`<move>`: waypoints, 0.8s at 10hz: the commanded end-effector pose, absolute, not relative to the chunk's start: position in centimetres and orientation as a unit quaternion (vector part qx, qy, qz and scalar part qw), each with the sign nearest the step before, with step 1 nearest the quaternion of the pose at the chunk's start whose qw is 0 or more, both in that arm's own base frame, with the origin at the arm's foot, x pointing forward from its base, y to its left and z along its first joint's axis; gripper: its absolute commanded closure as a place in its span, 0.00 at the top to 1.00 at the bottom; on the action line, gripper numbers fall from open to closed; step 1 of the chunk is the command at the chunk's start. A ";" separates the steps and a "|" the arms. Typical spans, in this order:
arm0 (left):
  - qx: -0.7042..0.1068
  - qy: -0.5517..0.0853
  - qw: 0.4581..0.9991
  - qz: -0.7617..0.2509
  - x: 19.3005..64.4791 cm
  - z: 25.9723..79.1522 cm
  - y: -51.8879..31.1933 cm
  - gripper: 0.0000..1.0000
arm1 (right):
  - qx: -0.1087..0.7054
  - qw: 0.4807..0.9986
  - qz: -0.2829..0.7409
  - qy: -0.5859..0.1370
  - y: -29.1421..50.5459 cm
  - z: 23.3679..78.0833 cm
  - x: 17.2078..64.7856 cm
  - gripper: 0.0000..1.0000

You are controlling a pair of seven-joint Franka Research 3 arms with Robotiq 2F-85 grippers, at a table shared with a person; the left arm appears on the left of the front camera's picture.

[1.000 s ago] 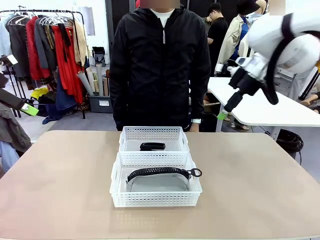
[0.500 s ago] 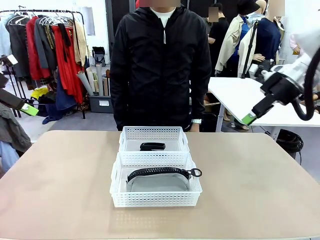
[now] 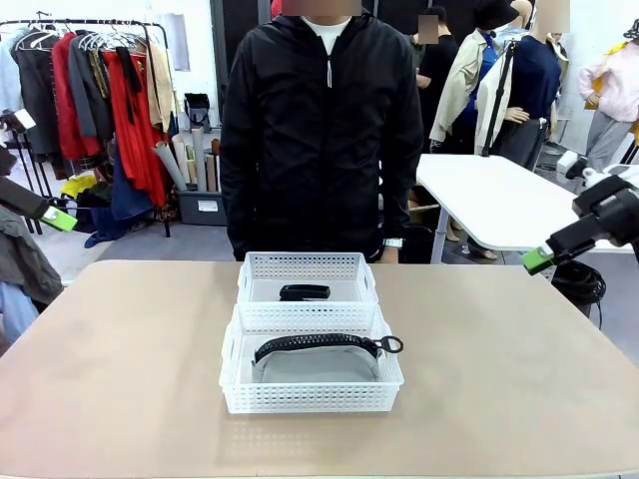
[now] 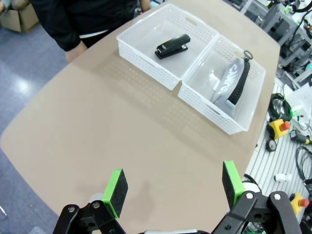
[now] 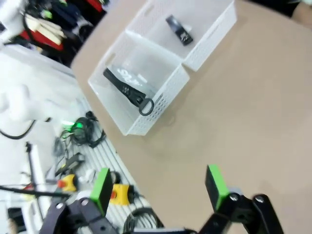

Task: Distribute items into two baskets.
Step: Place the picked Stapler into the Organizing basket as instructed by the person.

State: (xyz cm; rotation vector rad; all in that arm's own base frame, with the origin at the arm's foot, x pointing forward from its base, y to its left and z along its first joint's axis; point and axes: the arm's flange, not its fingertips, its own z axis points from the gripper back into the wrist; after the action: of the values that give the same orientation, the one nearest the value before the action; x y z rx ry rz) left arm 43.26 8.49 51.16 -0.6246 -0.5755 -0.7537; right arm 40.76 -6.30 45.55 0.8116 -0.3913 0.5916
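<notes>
A tan table [image 3: 120, 379] fills the front view, with a person in a black jacket [image 3: 319, 130] standing at its far edge. At the far left, beyond the table's left edge, the left gripper [image 3: 55, 217] shows as a dark finger ending in a green pad, raised off the surface. In its own wrist view the left gripper [image 4: 173, 187] has its two green pads [image 4: 115, 185] spread wide with nothing between them, hanging above bare tabletop near one corner. In the middle of the table two white perforated baskets sit touching, one behind the other. The far basket [image 3: 308, 266], nearest the person, holds a small black stapler [image 3: 305, 292] lying flat on its clear bottom. The near basket [image 3: 312, 397] holds a grey pouch [image 3: 316, 361], its black zipper arching across the top and its ring pull [image 3: 390, 345] resting over the basket's right rim. At the far right, past the table's right edge, the right gripper [image 3: 544, 258] hangs in the air with a green pad showing. In its wrist view the right gripper [image 5: 158, 187] also stands wide and empty, high over the table, with both baskets well away from it.
</notes>
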 end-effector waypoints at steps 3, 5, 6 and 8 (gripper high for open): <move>-0.296 -0.275 0.842 -0.358 43.1 51.3 8.4 1.00 | 0.394 0.829 0.284 -0.277 -7.1 45.9 39.7 1.00; -0.296 -0.275 0.842 -0.358 43.1 51.3 8.4 1.00 | 0.384 0.829 0.284 -0.290 -7.3 46.9 39.2 1.00; -0.296 -0.275 0.842 -0.358 43.1 51.3 8.4 1.00 | 0.380 0.831 0.285 -0.291 -7.4 47.2 39.1 1.00; -0.296 -0.275 0.842 -0.358 43.1 51.3 8.4 1.00 | 0.371 0.832 0.289 -0.293 -7.5 47.3 39.0 1.00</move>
State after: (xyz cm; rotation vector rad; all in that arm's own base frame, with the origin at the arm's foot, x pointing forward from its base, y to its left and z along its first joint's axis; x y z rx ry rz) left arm 43.26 8.49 51.16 -0.6245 -0.5755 -0.7536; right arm 39.49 -7.74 48.16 0.8121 -0.5833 0.5992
